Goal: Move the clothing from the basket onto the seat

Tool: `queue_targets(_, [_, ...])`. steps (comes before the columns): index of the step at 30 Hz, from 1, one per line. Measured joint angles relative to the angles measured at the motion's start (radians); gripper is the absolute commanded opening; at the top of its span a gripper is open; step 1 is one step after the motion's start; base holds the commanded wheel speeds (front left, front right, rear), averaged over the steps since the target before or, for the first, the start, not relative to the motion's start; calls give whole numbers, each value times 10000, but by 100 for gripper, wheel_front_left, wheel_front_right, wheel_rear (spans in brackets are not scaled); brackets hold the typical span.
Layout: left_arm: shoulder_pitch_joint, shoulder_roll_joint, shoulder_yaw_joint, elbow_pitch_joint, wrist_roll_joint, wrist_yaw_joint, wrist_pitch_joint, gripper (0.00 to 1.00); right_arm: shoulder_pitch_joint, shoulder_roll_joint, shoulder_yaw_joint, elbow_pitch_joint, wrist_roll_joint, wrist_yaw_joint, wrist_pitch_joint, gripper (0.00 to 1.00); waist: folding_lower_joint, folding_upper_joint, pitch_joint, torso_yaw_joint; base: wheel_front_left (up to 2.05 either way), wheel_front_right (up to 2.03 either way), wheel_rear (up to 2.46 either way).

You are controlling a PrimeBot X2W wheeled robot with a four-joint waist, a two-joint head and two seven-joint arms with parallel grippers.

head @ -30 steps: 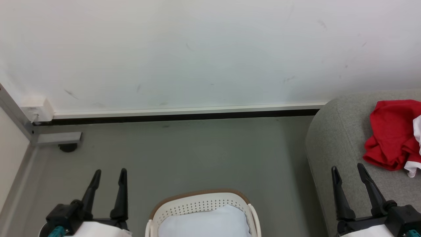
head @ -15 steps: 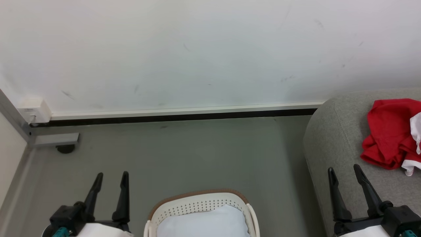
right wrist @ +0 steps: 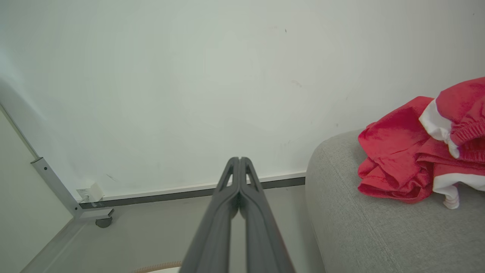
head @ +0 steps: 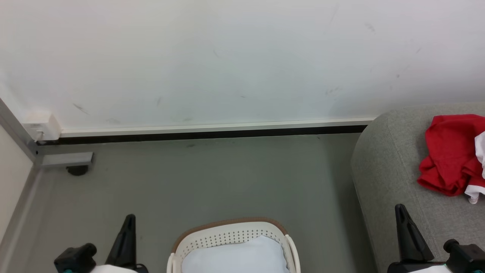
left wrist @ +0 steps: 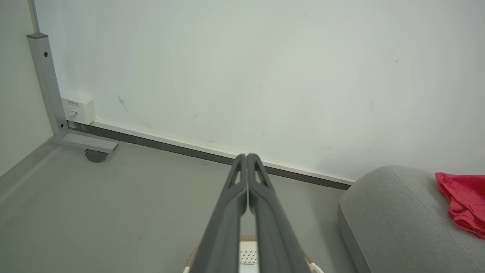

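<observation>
Red clothing (head: 451, 155) with white panels lies crumpled on the light grey seat (head: 390, 159) at the right; the same clothing (right wrist: 413, 151) lies on the seat (right wrist: 360, 227) in the right wrist view, and the left wrist view catches the clothing (left wrist: 464, 201) at the seat's (left wrist: 390, 216) far end. The white basket (head: 231, 237) with a brown rim stands at the bottom centre, holding a pale bluish-white sheet (head: 235, 258). My left gripper (head: 127, 237) hangs shut at the lower left, empty (left wrist: 246, 159). Over the seat's near edge my right gripper (head: 403, 223) is shut on nothing (right wrist: 238, 163).
A white wall with a dark skirting strip (head: 212, 133) closes the far side. A grey metal post with a caster foot (head: 66, 161) and a white socket box (head: 39, 127) stand in the left corner. Grey floor (head: 212, 178) lies between basket and wall.
Both grippers have gone from open to shut and dropped lower in the head view. The clothing, basket and seat stay where they were, apart from slight camera sway.
</observation>
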Motion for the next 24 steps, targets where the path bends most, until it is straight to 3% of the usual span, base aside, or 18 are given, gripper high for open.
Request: queue_targets(24, [-97, -58, 255, -67, -3866, 0, 968, 0, -92, -132, -286, 148, 3990, 0, 865, 0, 0, 0, -4, 152, 0, 0, 0])
